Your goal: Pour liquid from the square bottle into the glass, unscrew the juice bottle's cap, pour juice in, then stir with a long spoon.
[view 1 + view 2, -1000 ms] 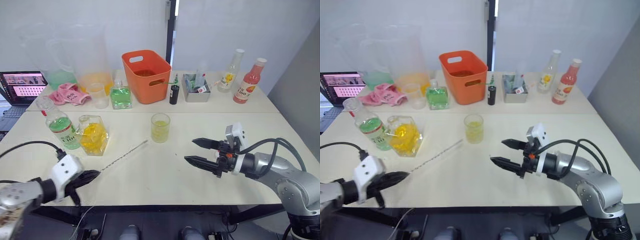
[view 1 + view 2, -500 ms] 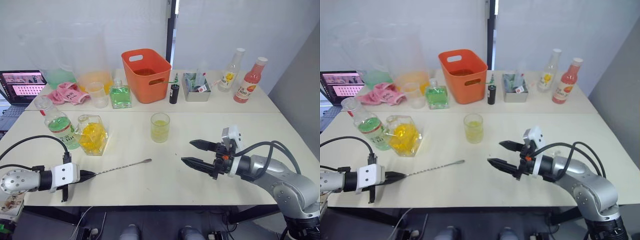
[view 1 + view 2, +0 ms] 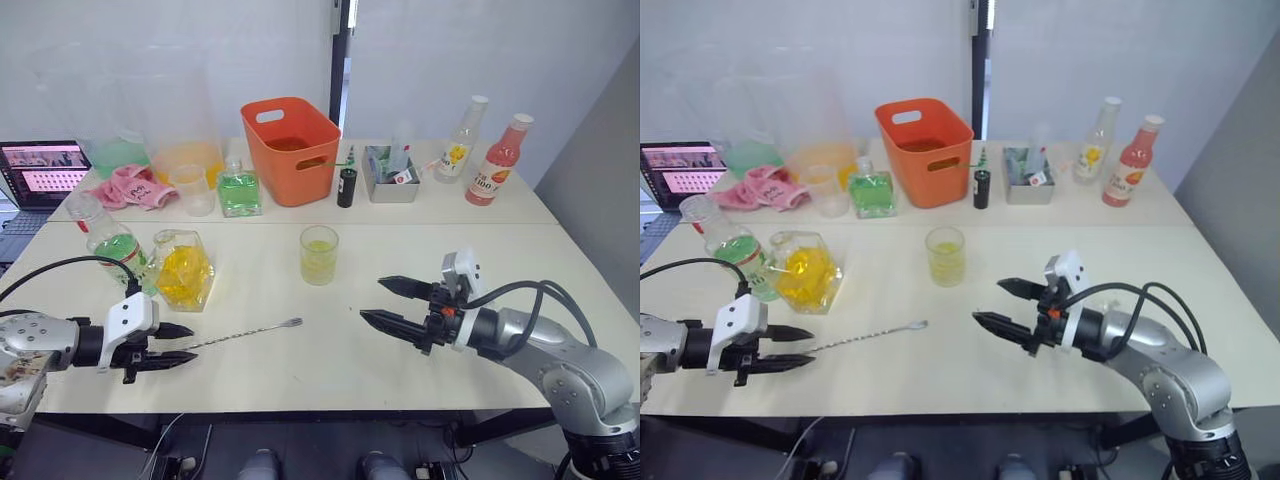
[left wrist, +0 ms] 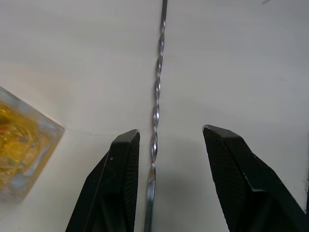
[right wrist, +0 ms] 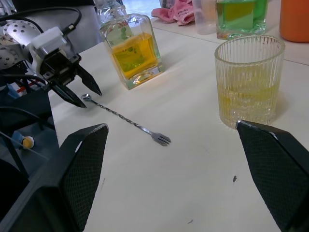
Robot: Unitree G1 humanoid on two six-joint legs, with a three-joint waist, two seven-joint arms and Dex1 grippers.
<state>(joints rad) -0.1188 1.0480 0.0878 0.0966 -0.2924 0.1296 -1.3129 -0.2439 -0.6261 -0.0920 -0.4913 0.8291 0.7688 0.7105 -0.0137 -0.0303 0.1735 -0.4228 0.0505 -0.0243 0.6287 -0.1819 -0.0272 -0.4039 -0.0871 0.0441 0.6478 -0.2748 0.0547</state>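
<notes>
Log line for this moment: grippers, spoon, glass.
left gripper: open, straddling spoon handle | long spoon: flat on table | right gripper: open, empty | glass: upright, yellow liquid inside

Silver-grey arms, white wrist blocks, black cables, black-fingered left tool (image 3: pixel 172 344) and right tool (image 3: pixel 383 301).

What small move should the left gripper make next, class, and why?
Probably close the left gripper on the long spoon. Its fingers stand open astride the handle end, the spoon lies flat on the table, and the glass already holds yellowish liquid.
</notes>
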